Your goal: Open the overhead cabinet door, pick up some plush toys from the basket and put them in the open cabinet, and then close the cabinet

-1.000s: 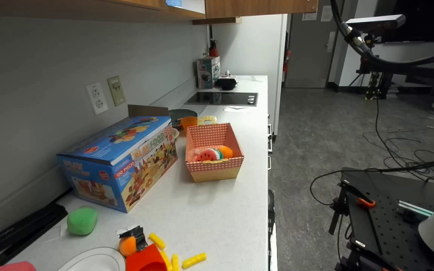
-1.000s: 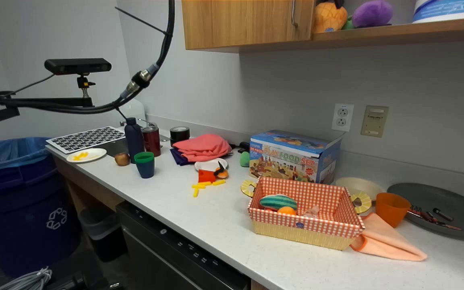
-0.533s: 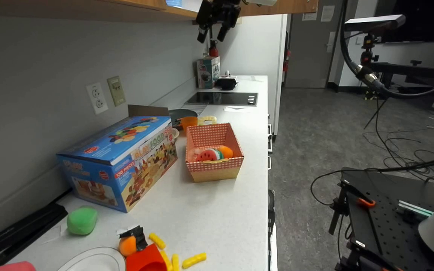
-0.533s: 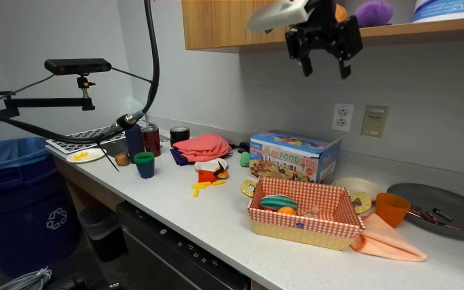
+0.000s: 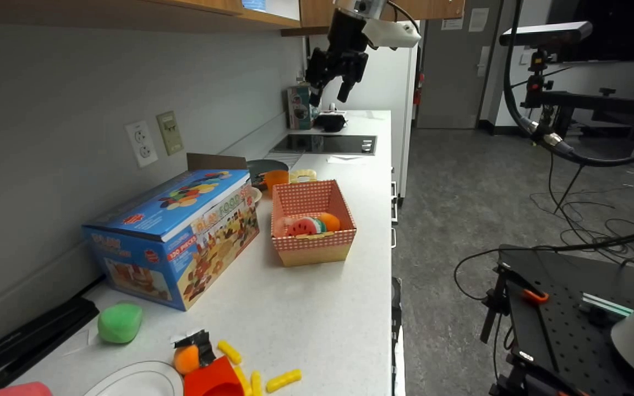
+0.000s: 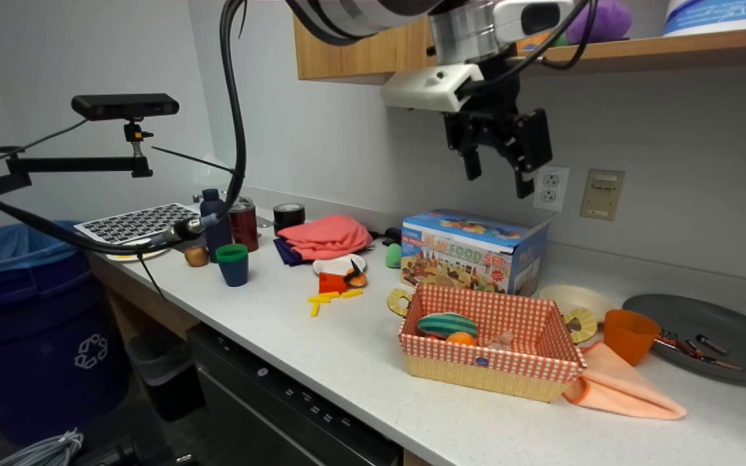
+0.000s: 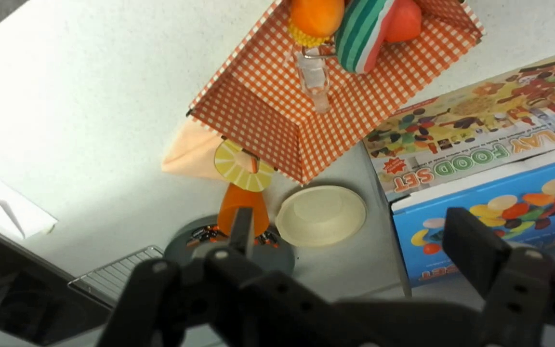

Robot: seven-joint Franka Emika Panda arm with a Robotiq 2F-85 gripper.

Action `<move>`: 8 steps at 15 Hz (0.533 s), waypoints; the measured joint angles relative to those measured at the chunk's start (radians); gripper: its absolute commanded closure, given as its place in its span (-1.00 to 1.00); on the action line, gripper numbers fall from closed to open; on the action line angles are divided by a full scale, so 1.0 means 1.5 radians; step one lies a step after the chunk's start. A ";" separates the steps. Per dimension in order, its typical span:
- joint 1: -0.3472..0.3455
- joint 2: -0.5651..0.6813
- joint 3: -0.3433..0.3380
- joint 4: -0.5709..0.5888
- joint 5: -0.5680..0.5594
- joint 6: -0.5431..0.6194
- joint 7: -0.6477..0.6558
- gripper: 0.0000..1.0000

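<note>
Counter: pale, running along a grey wall.
Gripper: jaws spread wide apart, holding nothing, in the air over the counter.
Basket: gingham-lined, standing on the counter beside the play-food box.
Watermelon toy and orange toy: side by side inside the basket.
Purple plush toy: up in the cabinet, near a blue-and-white tub.
Cabinet door: standing open, jutting out from the cabinet in an exterior view.

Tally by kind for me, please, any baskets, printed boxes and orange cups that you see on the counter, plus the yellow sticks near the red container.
Basket: 1
Printed boxes: 2, counting the far one
Orange cup: 1
Yellow sticks: 4 showing
Total: 8
</note>
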 measured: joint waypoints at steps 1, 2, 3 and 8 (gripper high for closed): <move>0.000 0.003 -0.002 -0.005 0.007 -0.006 0.000 -1.00; 0.000 0.009 -0.004 -0.009 0.016 -0.014 0.000 -1.00; 0.000 0.016 -0.005 -0.011 0.024 -0.024 0.000 -1.00; 0.001 0.086 -0.005 -0.012 0.073 -0.064 -0.036 -1.00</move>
